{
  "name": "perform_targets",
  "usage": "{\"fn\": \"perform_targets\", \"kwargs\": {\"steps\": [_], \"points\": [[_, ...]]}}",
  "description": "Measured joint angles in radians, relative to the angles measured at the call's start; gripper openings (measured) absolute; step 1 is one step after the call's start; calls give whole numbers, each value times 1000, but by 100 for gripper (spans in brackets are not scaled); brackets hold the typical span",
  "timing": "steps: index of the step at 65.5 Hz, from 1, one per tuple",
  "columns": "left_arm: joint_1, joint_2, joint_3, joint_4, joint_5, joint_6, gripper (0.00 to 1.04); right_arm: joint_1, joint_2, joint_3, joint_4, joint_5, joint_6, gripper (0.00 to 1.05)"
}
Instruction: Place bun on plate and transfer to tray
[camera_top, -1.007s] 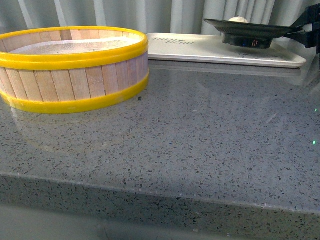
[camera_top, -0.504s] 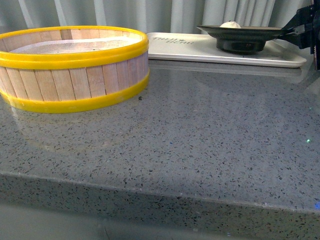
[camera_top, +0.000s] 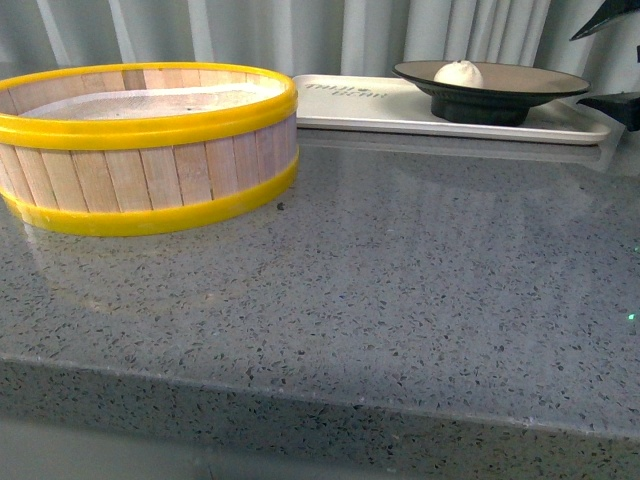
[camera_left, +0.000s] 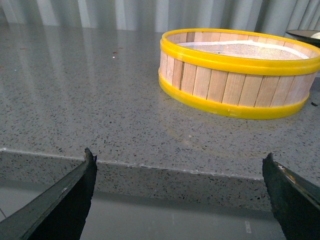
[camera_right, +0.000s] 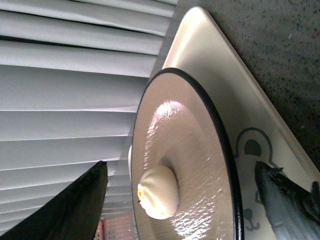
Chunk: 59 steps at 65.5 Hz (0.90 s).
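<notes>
Nearest you, the speckled grey stone table fills the front view, its polished top throwing soft reflections. Only the left wrist view shows you the left gripper: its two dark fingers stand wide apart and hold nothing, hanging off the table's near edge. Further back on the left sits the steamer basket, round, of upright wooden slats between glossy yellow bands; its left side is cut off in the front view. At the far edge lies the off-white tray with faint lettering. The black-rimmed plate rests on it, the white bun lying on the plate's tan face. The right wrist view gives you the right gripper, fingers spread wide to either side of the plate, touching nothing; the front view catches only dark tips at the right border.
</notes>
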<state>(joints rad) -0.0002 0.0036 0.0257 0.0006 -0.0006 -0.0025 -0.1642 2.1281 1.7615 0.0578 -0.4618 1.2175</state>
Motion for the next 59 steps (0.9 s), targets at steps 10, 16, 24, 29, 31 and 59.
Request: {"fn": "perform_targets", "kwargs": {"steps": [10, 16, 24, 29, 31, 59], "points": [[0, 0, 0, 0, 0, 0, 98, -24, -102, -100, 39, 14, -2, 95], [0, 0, 0, 0, 0, 0, 98, -47, -181, -180, 67, 15, -3, 96], [0, 0, 0, 0, 0, 0, 98, -96, -305, -313, 115, 45, -43, 96], [0, 0, 0, 0, 0, 0, 98, -135, -418, -438, 143, 119, -120, 96], [0, 0, 0, 0, 0, 0, 98, -166, -527, -554, 159, 173, -187, 96], [0, 0, 0, 0, 0, 0, 98, -349, -1427, -1453, 312, 89, -1153, 77]]}}
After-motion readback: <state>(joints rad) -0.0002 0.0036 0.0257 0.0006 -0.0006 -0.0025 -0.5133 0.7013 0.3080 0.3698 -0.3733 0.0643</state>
